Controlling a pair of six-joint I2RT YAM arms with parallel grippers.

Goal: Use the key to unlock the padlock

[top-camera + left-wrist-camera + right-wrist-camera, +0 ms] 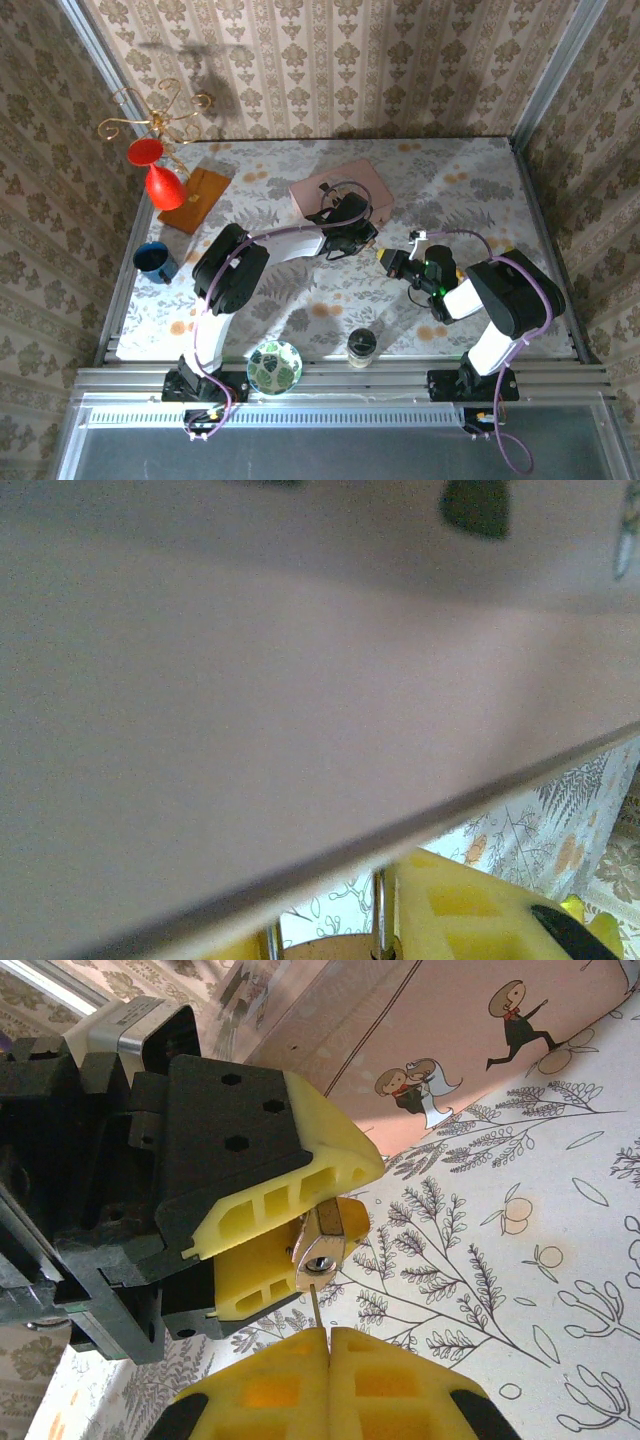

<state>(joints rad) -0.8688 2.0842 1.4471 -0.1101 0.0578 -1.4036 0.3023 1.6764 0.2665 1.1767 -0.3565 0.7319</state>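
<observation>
While the left gripper (300, 1235) pinches the tiny brass-coloured metal padlock (322, 1248) beside the pink cartoon-printed box (480, 1050), the right gripper (328, 1345), clamped on the thin silvery key (316, 1310), should push straight into the keyhole (318, 1265), never tilting.

Beige damask-papered walls (330, 70) enclose a table (460, 185) covered in pale floral cloth.

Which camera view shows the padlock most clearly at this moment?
The right wrist view: the padlock sits close and sharp between the left end effector's yellow fingers, keyhole facing the camera. The left wrist view catches its shackle legs under the pink box. From the top external view it is too small to make out.
</observation>
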